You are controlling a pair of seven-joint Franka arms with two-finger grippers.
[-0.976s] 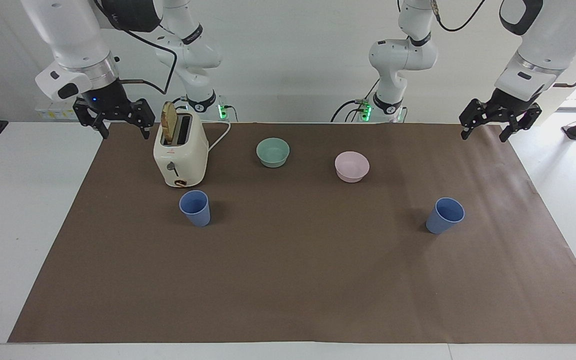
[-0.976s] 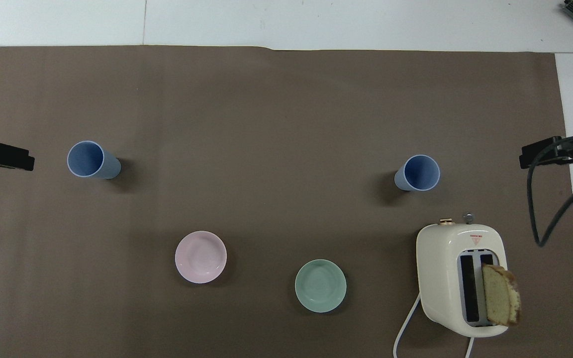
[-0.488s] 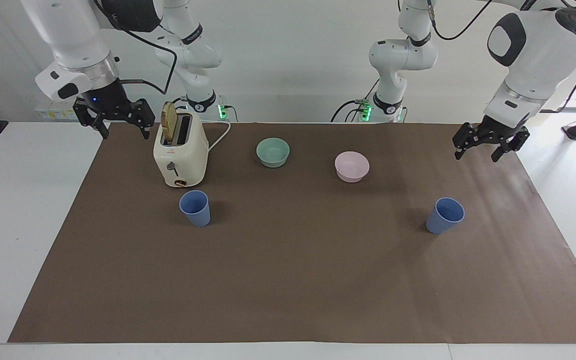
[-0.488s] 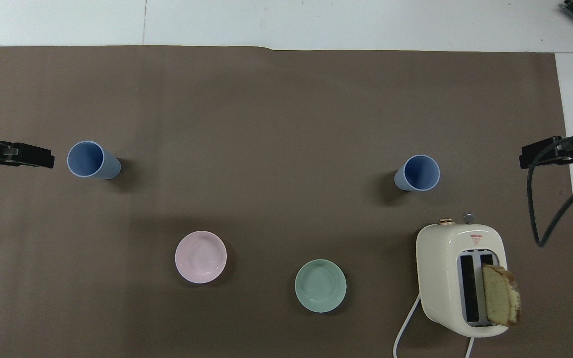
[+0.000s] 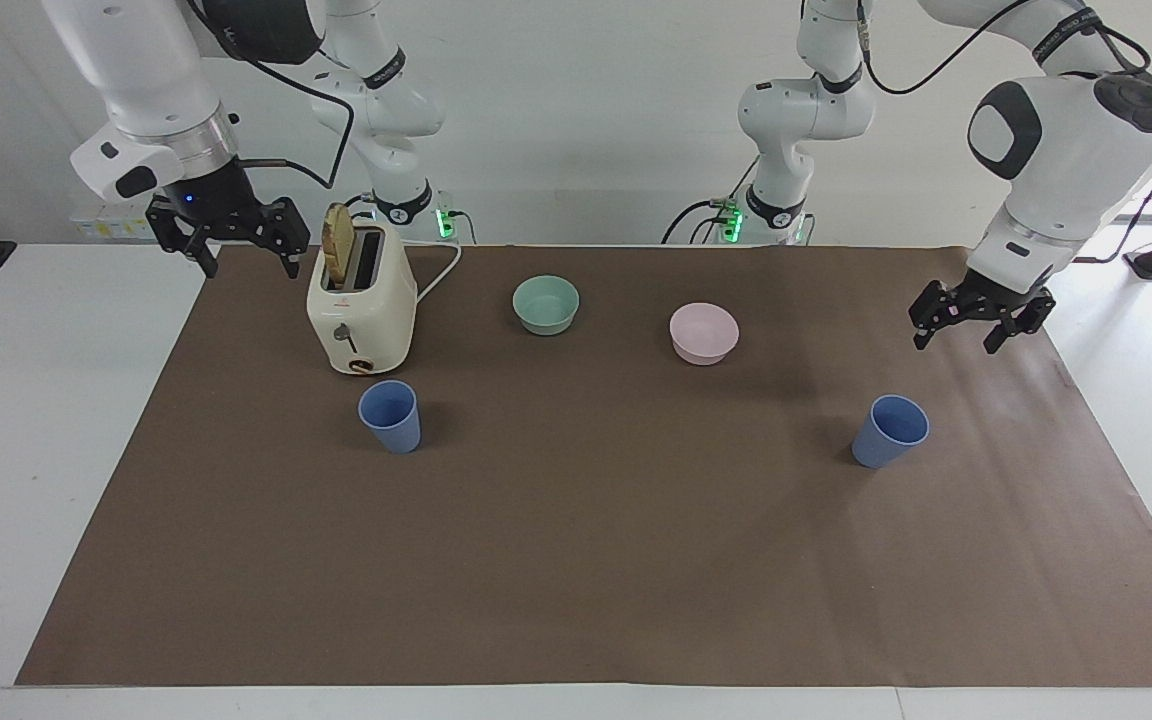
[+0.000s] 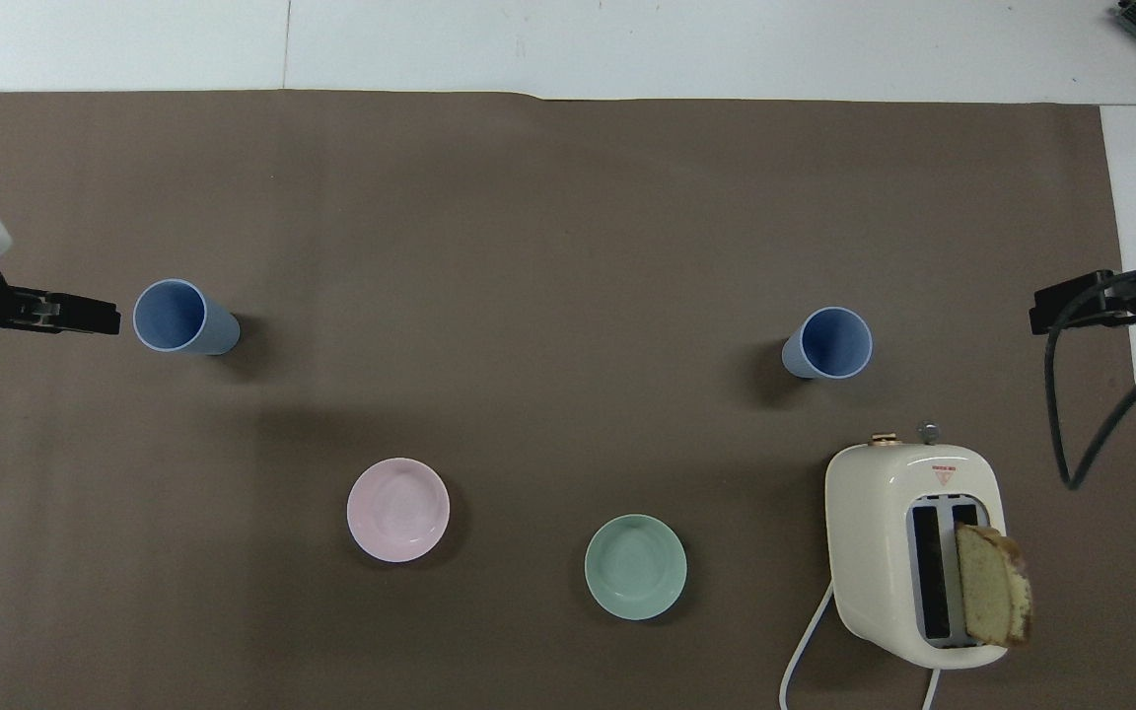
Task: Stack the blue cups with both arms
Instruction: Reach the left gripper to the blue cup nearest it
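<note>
From above, the left gripper [image 6: 85,316] is cut off at the edge beside one blue cup [image 6: 172,317], fingers apart; the right gripper [image 5: 250,262] waits, fingers apart, beside the toaster [image 5: 361,310].

My left gripper [image 6: 85,316] pokes in at the left edge of the frame, tip just short of the blue cup [image 6: 178,318] standing upright there, not touching it. My right gripper [image 6: 1071,304] sits at the right edge, well apart from the second blue cup [image 6: 829,344], which stands just above the cream toaster [image 6: 913,552] with a bread slice [image 6: 992,587] in one slot. Lower middle of the brown mat [image 6: 548,217]: pink bowl [image 6: 397,510], then mint-green bowl [image 6: 635,567].
</note>
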